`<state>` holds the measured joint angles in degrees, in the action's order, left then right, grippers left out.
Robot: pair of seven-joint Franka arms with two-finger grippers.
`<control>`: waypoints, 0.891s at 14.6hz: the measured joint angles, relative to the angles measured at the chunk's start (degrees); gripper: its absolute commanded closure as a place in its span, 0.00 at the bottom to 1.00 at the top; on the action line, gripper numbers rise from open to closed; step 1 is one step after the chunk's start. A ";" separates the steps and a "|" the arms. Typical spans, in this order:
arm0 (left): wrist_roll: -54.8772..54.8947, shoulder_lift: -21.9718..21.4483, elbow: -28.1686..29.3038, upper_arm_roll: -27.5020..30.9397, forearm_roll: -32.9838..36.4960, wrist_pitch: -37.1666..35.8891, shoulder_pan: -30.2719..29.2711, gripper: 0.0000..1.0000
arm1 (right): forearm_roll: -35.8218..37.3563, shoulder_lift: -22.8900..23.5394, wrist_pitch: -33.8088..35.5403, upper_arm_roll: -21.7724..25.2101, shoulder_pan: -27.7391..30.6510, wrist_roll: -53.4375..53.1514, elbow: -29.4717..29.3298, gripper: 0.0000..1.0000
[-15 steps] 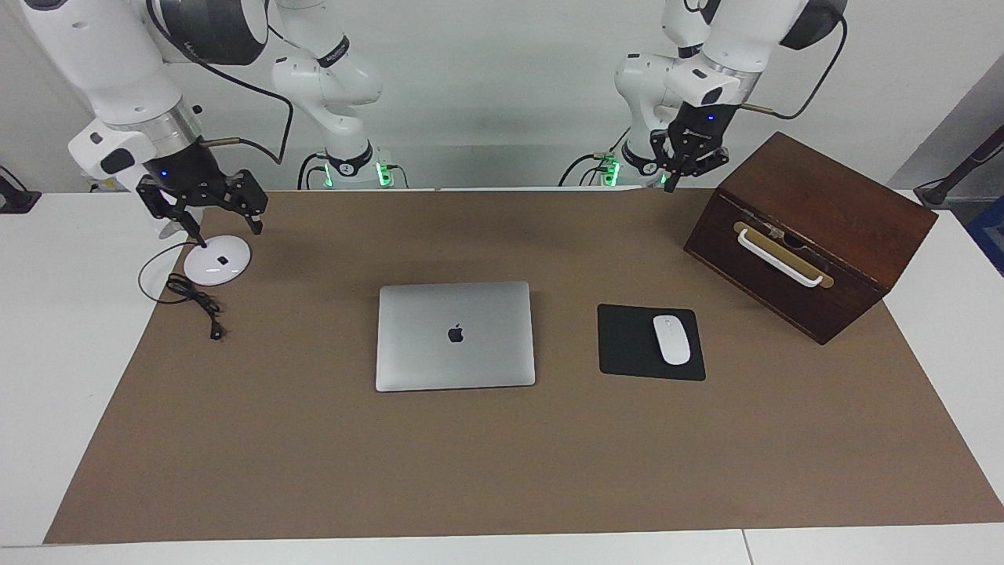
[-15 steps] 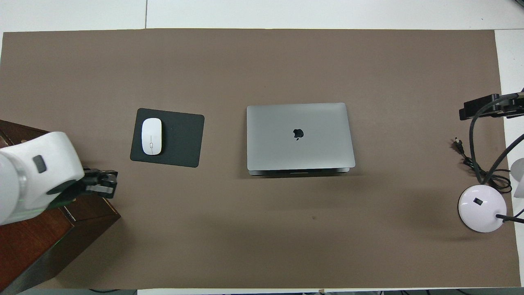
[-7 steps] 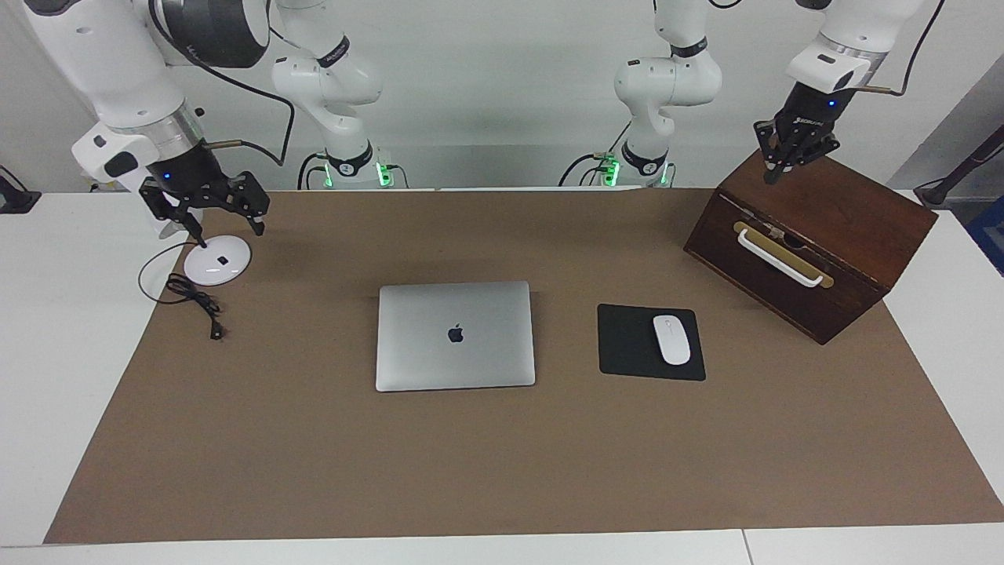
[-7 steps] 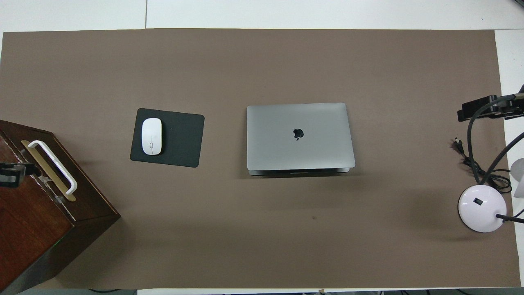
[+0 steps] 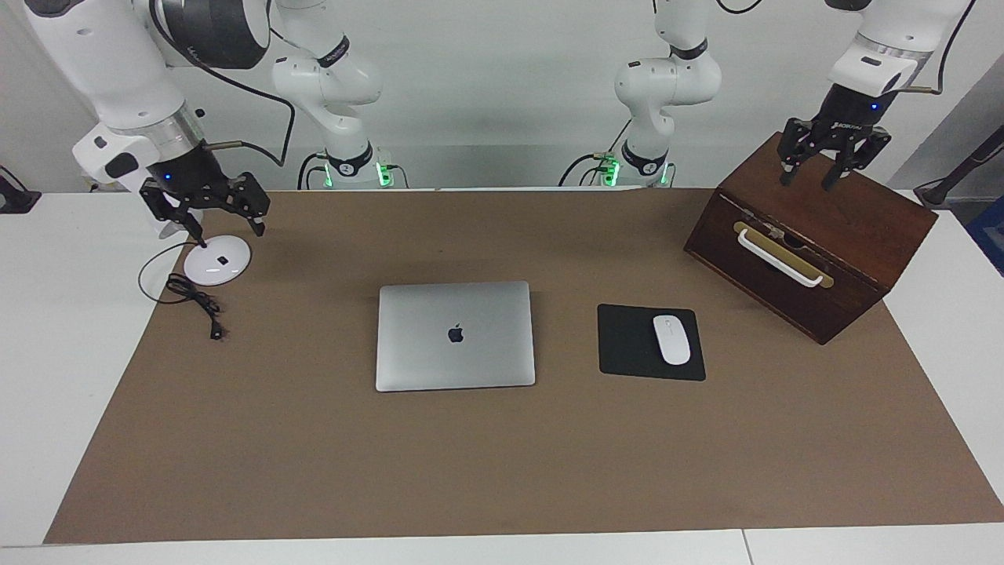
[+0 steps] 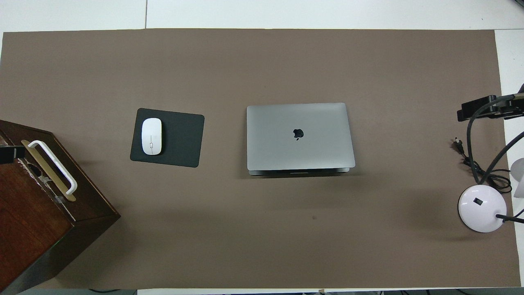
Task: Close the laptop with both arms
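Note:
The silver-grey laptop [image 5: 455,336] lies in the middle of the brown mat with its lid down flat and the apple logo facing up; it also shows in the overhead view [image 6: 299,135]. My left gripper [image 5: 806,180] hangs open and empty over the top of the wooden box, well away from the laptop toward the left arm's end. My right gripper [image 5: 227,226] hangs open and empty high above the table, off to one side of the white round lamp base, toward the right arm's end. Neither gripper touches the laptop.
A dark wooden box [image 5: 816,235] with a white handle stands at the left arm's end. A black mouse pad [image 5: 631,345] with a white mouse [image 5: 671,339] lies beside the laptop. A white lamp base [image 5: 217,260] with a black cable [image 5: 196,302] sits at the right arm's end.
My left gripper has swung from over the mat's edge near the robots to above the wooden box, toward the left arm's end. The right gripper and laptop have stayed put.

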<state>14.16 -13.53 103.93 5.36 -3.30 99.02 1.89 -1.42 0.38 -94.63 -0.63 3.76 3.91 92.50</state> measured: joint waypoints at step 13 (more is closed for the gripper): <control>-2.83 5.57 -2.55 -0.87 0.00 0.05 0.03 0.00 | 0.00 -0.02 -0.08 0.15 0.88 0.00 0.05 0.00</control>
<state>11.33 -7.96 101.38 4.50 -3.30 99.07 1.92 -1.42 0.35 -94.71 -0.48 4.64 3.91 92.54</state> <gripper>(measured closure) 0.000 0.000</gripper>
